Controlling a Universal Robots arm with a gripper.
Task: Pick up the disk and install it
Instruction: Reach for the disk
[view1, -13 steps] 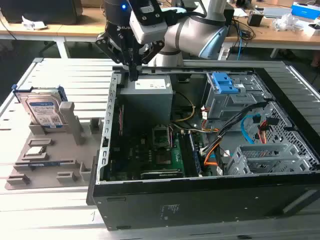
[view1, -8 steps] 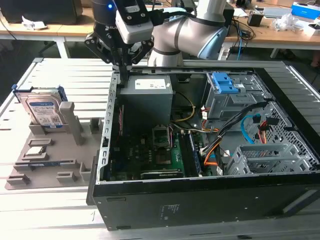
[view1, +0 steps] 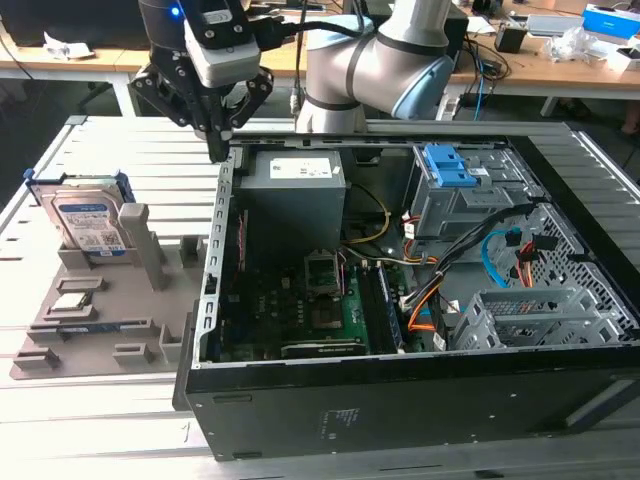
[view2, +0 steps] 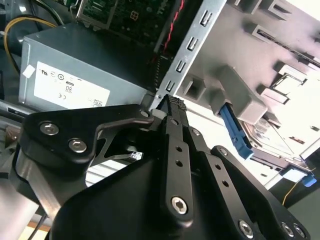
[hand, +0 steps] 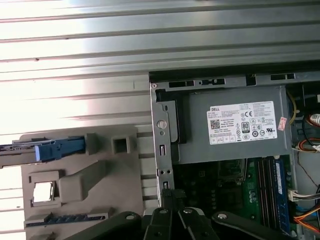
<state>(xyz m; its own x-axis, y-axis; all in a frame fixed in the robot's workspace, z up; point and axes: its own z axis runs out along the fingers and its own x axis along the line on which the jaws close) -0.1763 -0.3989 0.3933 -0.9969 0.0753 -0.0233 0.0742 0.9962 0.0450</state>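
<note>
gripper (view1: 218, 148) vertical, tip-down above the case wall (view1: 212, 270), tips together and empty, disk (view1: 88, 222) well apart

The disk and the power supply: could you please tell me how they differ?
The disk is a thin silver slab with a blue-and-white label; the power supply is a bulky grey box with a white sticker. The disk stands on edge outside the case; the power supply sits inside it. Both are rectangular.

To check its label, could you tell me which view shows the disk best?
The exterior view: the disk stands on edge, label facing the camera. Both wrist views catch mainly its blue bracket.
</note>
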